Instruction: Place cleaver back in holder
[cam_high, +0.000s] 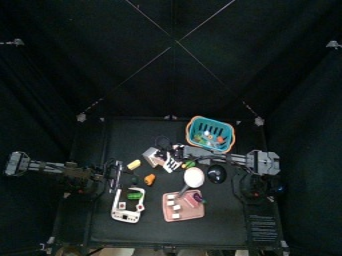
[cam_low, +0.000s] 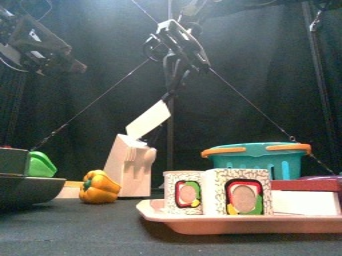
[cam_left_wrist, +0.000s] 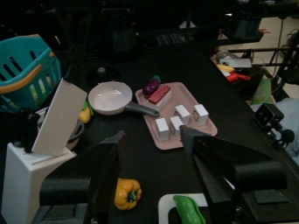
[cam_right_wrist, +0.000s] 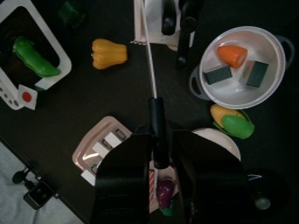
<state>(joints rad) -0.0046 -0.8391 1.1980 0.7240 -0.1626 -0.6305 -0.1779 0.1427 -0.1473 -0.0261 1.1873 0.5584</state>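
While the white holder (cam_low: 130, 165) stands left of the pink tray (cam_low: 241, 212) and teal basket (cam_low: 257, 158), the right gripper (cam_low: 170, 42) is clamped on the cleaver (cam_low: 150, 120) handle, blade tip hanging just above the holder's top. If the tilted blade meets the slot off-line, it could jam or tip the holder. Far left, the left gripper (cam_left_wrist: 152, 171) hovers with jaws spread, holding nothing.

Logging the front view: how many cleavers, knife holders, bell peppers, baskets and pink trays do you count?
cleaver: 1
knife holder: 1
bell pepper: 1
basket: 1
pink tray: 1
Total: 5
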